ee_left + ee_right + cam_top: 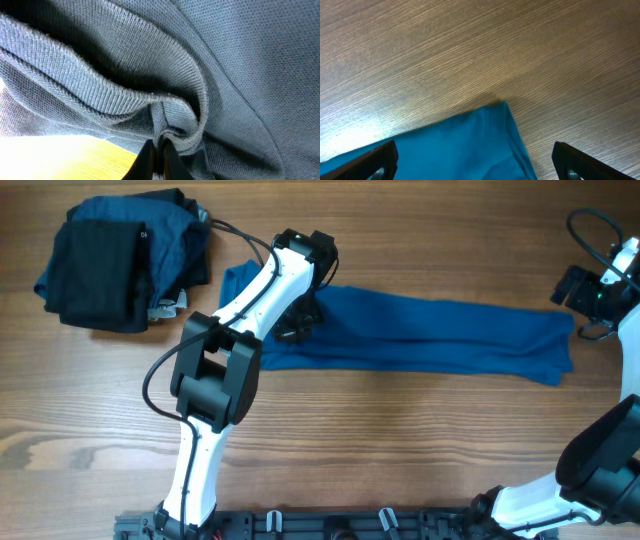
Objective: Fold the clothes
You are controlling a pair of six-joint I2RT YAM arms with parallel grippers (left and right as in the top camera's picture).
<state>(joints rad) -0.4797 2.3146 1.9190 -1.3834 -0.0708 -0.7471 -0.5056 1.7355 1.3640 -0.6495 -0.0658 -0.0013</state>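
The medium-blue polo shirt lies folded into a long strip across the table's middle. My left gripper sits on its left end. In the left wrist view its fingers are shut on a bunched fold of the shirt's ribbed fabric. My right gripper hovers at the strip's right end, beyond the fabric. In the right wrist view its fingers are wide open above a corner of the shirt, holding nothing.
A pile of black and dark blue garments lies at the back left. Bare wooden table spreads in front of the strip. A black cable runs from the left arm near the pile.
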